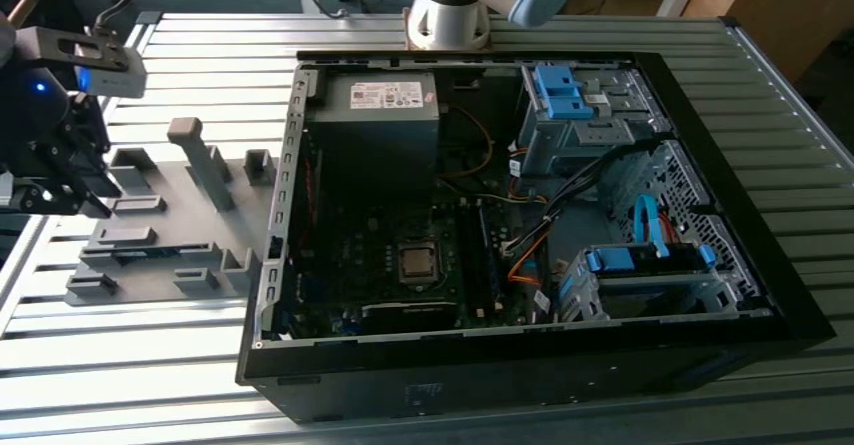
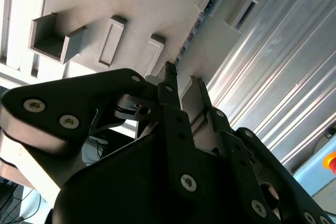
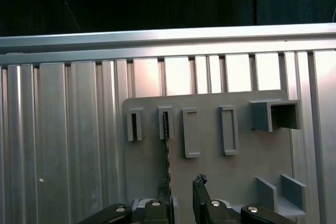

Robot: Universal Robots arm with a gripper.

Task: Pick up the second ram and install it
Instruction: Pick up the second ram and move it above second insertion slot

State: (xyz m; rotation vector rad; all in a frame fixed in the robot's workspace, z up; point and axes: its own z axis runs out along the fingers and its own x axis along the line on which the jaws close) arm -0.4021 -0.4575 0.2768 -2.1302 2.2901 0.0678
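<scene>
gripper (image 3: pixel 182 192) hovers low over the grey fixture plate (image 3: pixel 210 177), fingers slightly parted, gripping nothing i can see. the second ram (image 3: pixel 167 150) stands on edge in its slot, near one fingertip.

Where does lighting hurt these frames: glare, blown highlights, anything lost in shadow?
Exterior view: glare bands across the slatted table, while the computer case interior sits dim. First wrist view: slats behind the grey fixture plate wash out to white; the second ram reads as a thin dark line. Second wrist view: the gripper is a dark underlit mass against bright metal.
</scene>
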